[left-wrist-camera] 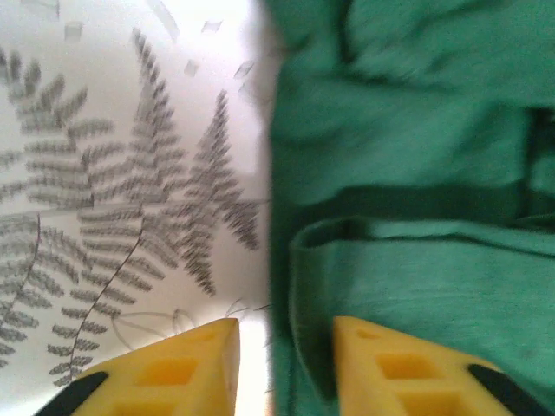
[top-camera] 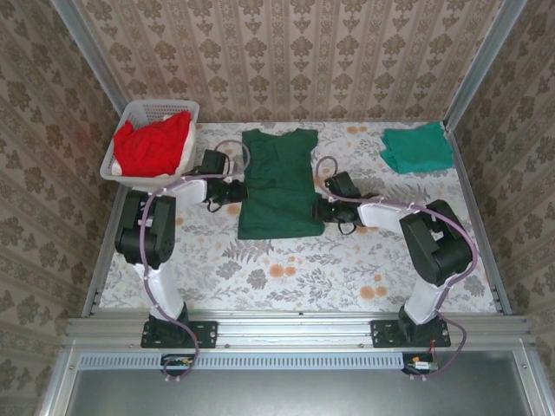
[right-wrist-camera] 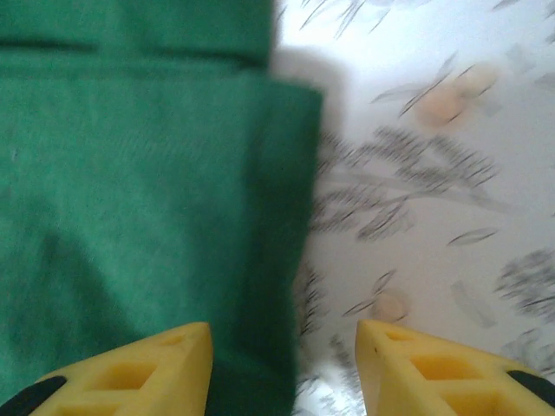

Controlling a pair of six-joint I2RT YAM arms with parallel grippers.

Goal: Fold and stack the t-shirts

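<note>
Top: dark green t-shirt (top-camera: 279, 186) flat at centre, red shirts (top-camera: 154, 146) heaped in white slotted basket (top-camera: 139, 108) far left, teal shirt (top-camera: 417, 147) folded far right. Left wrist: left gripper (left-wrist-camera: 286, 347) parted over soft hem (nothing pinched). Right wrist: right gripper (right-wrist-camera: 284, 355) parted, straddling shirt edge on floral tablecloth (right-wrist-camera: 434, 173).

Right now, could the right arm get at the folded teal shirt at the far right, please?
Probably yes: the right tool stands open at the dark green shirt's edge, and bare tablecloth lies between it and the teal shirt.
</note>
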